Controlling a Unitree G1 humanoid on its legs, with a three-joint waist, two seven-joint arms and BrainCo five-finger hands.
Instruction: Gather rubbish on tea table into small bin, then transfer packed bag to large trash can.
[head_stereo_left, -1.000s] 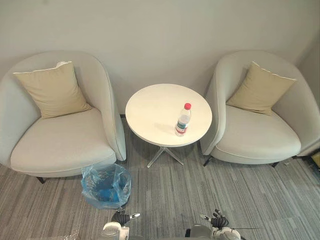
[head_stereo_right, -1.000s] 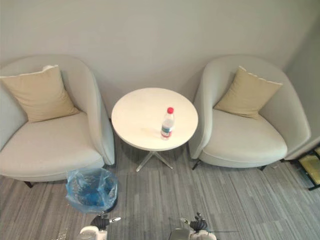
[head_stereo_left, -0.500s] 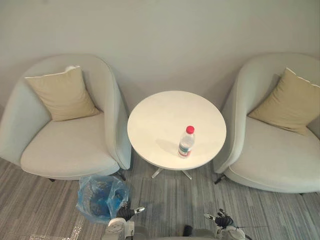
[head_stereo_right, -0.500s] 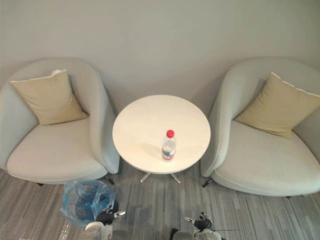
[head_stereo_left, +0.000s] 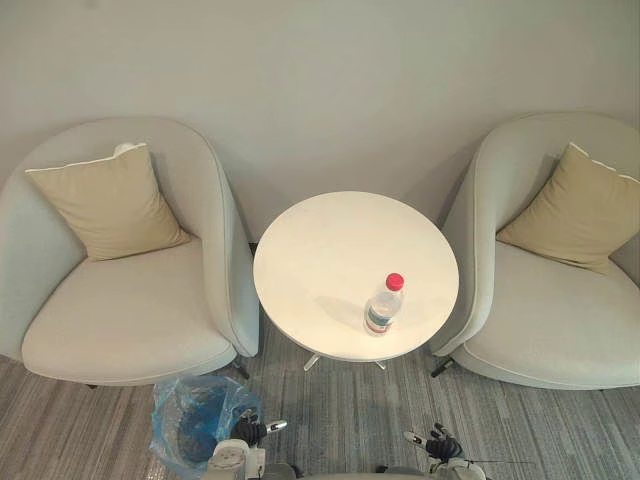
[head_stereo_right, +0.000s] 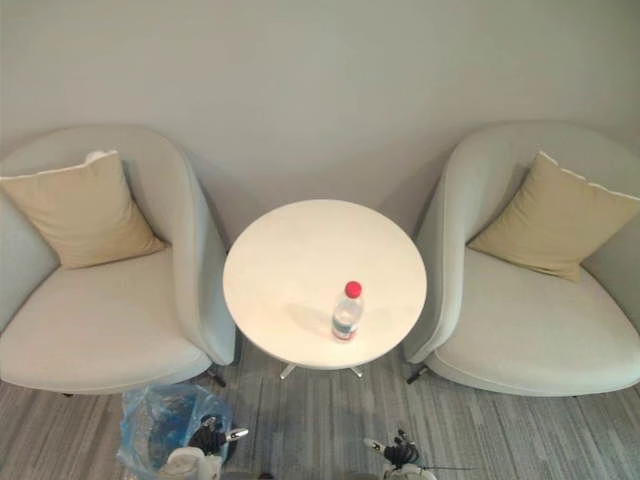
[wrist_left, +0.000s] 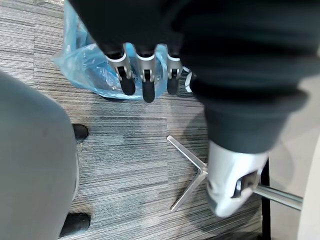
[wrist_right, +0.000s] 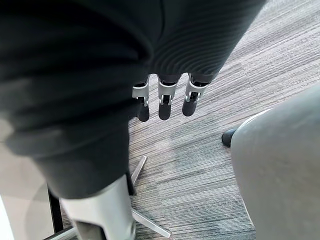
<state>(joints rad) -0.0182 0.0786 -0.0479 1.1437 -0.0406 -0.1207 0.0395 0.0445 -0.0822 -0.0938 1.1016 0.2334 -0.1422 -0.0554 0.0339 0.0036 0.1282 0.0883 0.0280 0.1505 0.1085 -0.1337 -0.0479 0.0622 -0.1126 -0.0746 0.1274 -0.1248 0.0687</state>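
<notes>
Round counter (head_stereo_left: 330, 250): bottle (head_stereo_left: 382, 308) upright at 5 o'clock; bin (head_stereo_left: 190, 425) on floor at 7. Left hand (wrist_left: 143, 75), right hand (wrist_right: 165, 100) unclenched, empty.

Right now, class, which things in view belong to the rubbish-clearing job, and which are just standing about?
Job: water bottle, upright on the round tea table; small bin with blue bag, on the floor.
Standing about: left armchair with tan cushion; right armchair with tan cushion.

Head pair steeply above tea table (head_stereo_left: 325, 250); wrist cameras floorward.
</notes>
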